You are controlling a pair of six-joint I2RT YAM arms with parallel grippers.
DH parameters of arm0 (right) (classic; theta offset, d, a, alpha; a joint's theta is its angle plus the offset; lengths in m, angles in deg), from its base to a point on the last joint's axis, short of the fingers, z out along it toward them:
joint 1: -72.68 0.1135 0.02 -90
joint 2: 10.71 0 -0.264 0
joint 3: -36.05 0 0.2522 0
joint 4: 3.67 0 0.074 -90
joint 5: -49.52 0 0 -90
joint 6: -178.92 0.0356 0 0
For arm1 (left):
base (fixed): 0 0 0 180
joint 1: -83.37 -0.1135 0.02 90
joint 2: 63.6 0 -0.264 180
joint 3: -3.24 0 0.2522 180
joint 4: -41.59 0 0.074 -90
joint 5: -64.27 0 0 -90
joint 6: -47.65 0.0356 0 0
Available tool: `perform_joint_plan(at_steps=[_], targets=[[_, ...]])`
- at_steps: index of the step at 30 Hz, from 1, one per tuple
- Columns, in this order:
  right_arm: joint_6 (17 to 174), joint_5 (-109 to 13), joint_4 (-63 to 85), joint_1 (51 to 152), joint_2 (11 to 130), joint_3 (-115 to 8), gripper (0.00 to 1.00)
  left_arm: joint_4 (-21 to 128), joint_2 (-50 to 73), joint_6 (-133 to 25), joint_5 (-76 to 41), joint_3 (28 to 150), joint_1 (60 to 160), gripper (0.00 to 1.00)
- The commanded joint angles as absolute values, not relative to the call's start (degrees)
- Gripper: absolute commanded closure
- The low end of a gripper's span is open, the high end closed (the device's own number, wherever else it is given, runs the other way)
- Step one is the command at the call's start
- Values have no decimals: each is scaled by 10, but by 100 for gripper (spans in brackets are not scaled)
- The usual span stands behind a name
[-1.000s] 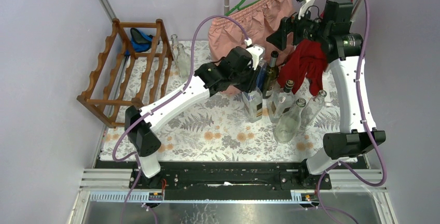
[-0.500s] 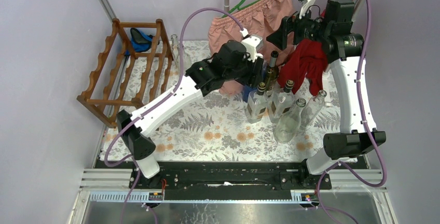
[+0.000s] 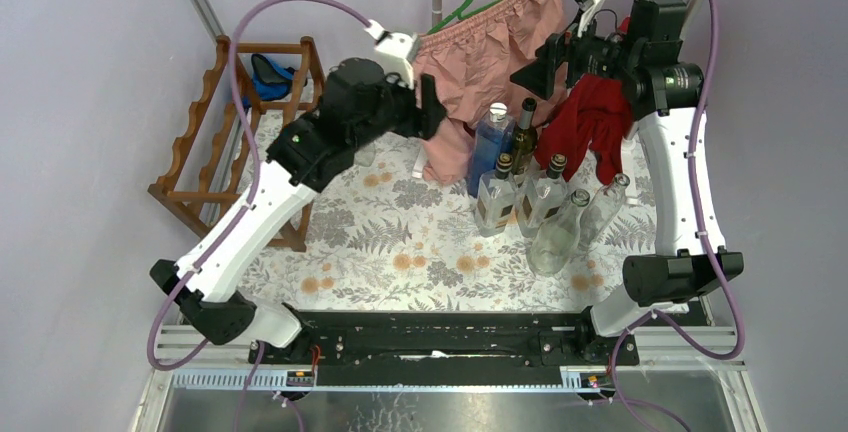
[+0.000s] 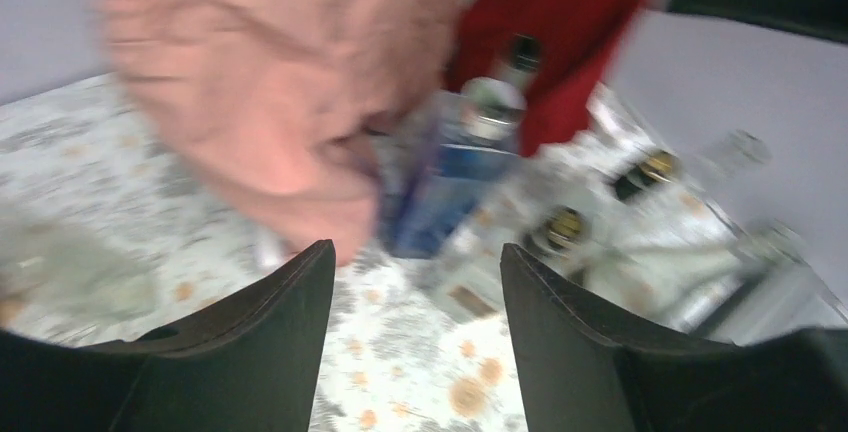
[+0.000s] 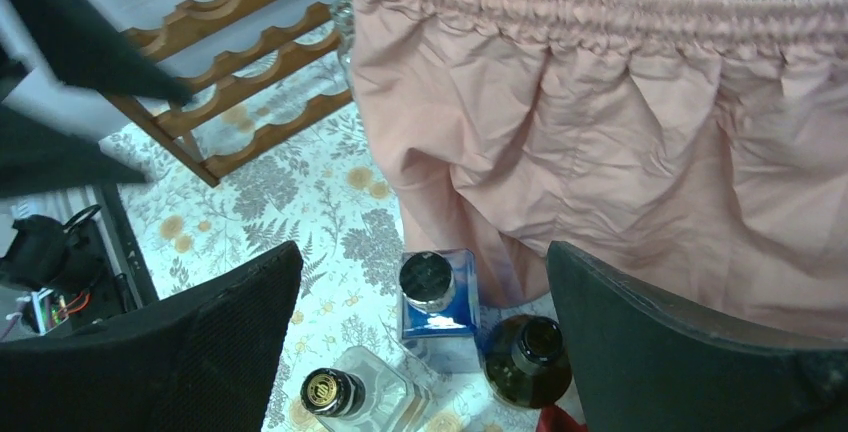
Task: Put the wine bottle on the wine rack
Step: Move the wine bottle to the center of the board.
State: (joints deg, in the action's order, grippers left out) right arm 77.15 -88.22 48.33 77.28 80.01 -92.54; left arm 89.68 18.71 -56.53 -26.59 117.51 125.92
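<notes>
Nearest, on the flowered tablecloth (image 3: 400,242), a cluster of clear glass bottles (image 3: 545,197) stands right of centre. Just behind them the dark wine bottle (image 3: 522,137) stands upright, close beside a blue bottle (image 3: 490,147); neither gripper touches it, and it is well apart from the wine rack (image 3: 240,142) at the far left. The left gripper (image 4: 415,252) hangs raised between rack and bottles, fingers spread with only air between them; its own view is blurred, so it may or may not brush the pink garment (image 3: 480,42) hanging at the back. Farther right, above the bottles, the right gripper (image 5: 425,252) is spread wide and holds nothing; a red cloth (image 3: 590,127) hangs beside it.
</notes>
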Motion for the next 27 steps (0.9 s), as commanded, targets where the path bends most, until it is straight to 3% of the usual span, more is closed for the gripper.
perform_joint_plan(at_steps=[1, 9, 16, 20, 27], targets=[[765, -963, 465, 772, 804, -964, 0, 953, 205, -539, -397, 1207, 1185, 31], [729, -950, 481, 824, 816, -965, 0, 973, 314, -550, -435, 1306, 1038, 30], [683, -902, 518, 883, 828, -969, 0, 940, 403, -575, -445, 1359, 978, 30], [684, -904, 515, 891, 834, -966, 0, 934, 449, -577, -412, 1393, 935, 36], [697, -910, 505, 893, 838, -961, 0, 928, 515, -551, -427, 1428, 922, 37]])
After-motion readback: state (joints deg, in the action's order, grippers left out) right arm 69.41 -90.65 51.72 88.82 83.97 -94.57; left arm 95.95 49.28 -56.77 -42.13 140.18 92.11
